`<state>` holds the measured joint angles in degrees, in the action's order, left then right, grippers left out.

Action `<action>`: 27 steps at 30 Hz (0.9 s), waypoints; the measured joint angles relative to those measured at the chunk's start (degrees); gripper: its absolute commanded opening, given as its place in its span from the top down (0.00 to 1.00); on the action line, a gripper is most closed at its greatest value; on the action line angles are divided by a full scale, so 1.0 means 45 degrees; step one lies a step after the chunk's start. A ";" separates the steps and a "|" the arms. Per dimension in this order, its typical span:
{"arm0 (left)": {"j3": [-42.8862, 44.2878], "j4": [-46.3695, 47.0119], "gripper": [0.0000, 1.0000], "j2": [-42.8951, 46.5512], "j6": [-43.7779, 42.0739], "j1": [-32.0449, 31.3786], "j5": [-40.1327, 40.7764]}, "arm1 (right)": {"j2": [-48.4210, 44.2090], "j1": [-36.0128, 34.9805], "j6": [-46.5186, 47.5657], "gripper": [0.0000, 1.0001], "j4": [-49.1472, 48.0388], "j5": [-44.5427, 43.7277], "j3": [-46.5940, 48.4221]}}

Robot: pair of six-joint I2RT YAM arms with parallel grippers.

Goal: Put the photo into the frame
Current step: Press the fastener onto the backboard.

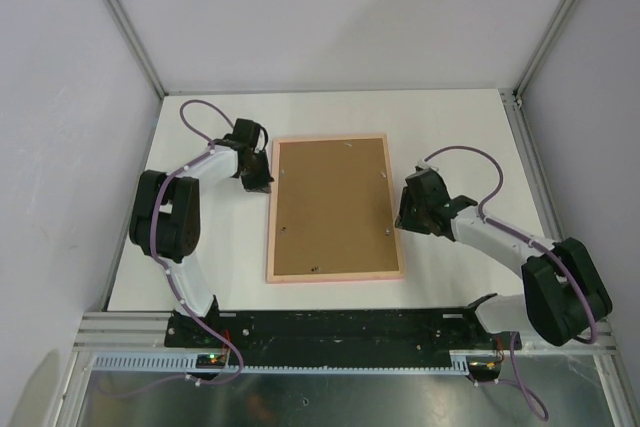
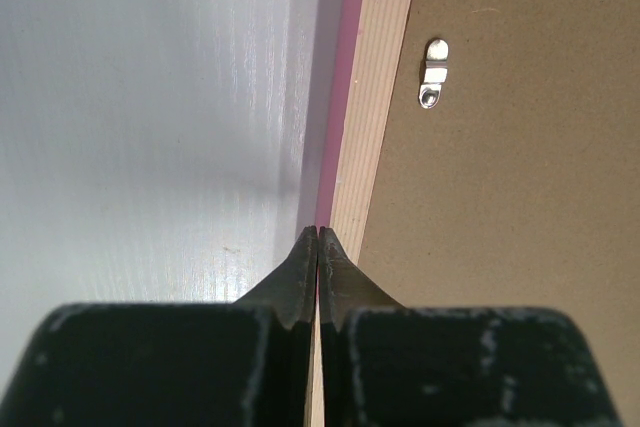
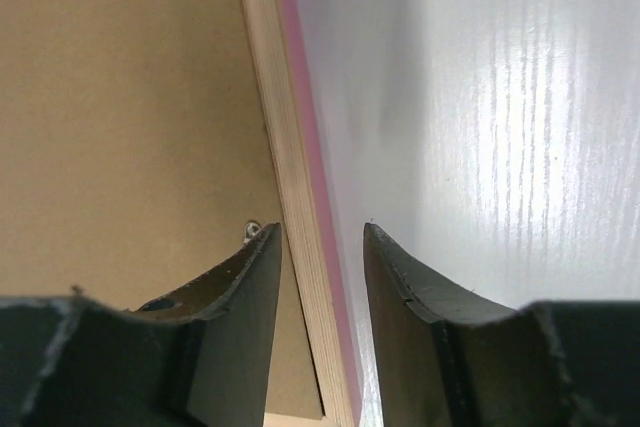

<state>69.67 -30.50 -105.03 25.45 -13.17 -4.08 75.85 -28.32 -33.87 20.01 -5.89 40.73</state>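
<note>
The frame (image 1: pixel 335 276) lies face down on the white table, its pale wood back up and pink showing at the edges. A plain brown backing board (image 1: pixel 333 205) fills it. The photo is hidden. My left gripper (image 1: pixel 262 185) is shut and empty, with its tips at the frame's left rim near the top corner. In the left wrist view the gripper (image 2: pixel 317 231) meets the frame (image 2: pixel 380 77) at its pink outer edge. My right gripper (image 1: pixel 402 217) is open at the right rim. In the right wrist view the gripper (image 3: pixel 322 232) straddles the frame (image 3: pixel 280 117), one finger over the board (image 3: pixel 120 117), one over the table.
Small metal clips sit on the backing board, one in the left wrist view (image 2: pixel 434 72) and one beside my right gripper's inner finger (image 3: pixel 251 232). White walls with metal posts enclose the table (image 1: pixel 450 127). A black rail (image 1: pixel 330 325) runs along the near edge.
</note>
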 measured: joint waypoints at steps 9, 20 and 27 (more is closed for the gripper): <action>0.0024 -0.0015 1.00 -0.0019 -0.0005 0.0000 -0.0010 | 0.0967 0.0316 0.0359 0.62 -0.0262 -0.0578 0.0903; 0.0209 -0.0005 1.00 -0.0189 -0.0005 0.0000 -0.0155 | 0.2487 0.0238 0.0641 0.60 -0.0806 -0.0646 0.1394; 0.0296 -0.0010 1.00 -0.0272 -0.0005 -0.0005 -0.0243 | 0.3298 -0.0282 0.0675 0.57 -0.1127 -0.0641 0.1690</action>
<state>71.00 -30.55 -106.26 25.43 -13.19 -5.17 90.70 -29.58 -30.83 14.94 -8.78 48.34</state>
